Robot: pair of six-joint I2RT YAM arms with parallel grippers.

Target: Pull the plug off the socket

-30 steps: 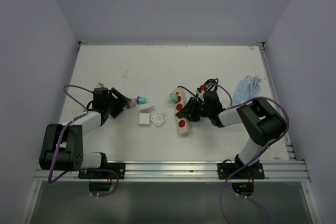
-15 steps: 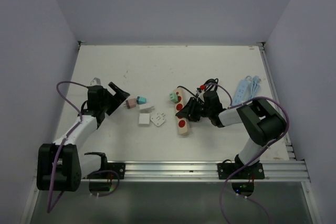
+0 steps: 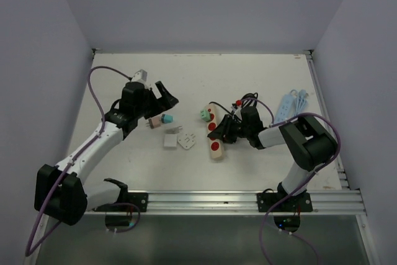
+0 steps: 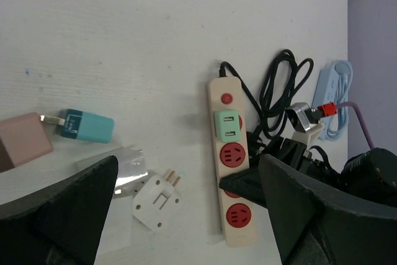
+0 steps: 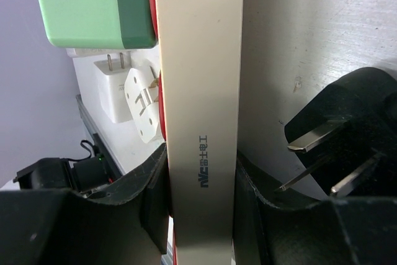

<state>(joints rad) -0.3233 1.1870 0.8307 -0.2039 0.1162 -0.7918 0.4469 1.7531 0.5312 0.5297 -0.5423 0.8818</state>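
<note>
Here, the green plug [image 4: 226, 125] sits seated in the second outlet of the beige power strip [image 4: 231, 153], just below the strip's red switch. The strip lies flat on the white worktop [image 3: 205, 79], right of centre. The three red outlets below the plug are empty.

The right gripper [image 5: 201, 203] pinches the power strip through its thickness. In the right wrist view one finger presses the outlet face and the other the underside. From above it grips the strip at about mid-length from the right.

A black three-pin plug [image 5: 347, 147] lies beside the strip with its pins bare. It probably belongs to the black cord [image 4: 279, 85] coiled near the strip's top end, though the join is hidden.

The left gripper [image 3: 160, 96] hangs above the worktop to the left of the strip, well apart from it. Its fingers are spread wide with nothing between them.

Beneath it lies a pink charger [image 4: 22, 141] joined to a teal adapter [image 4: 87, 126]. A white plug [image 4: 156, 198] lies nearer the front edge. A pale blue power strip [image 3: 288, 105] lies at the far right.
</note>
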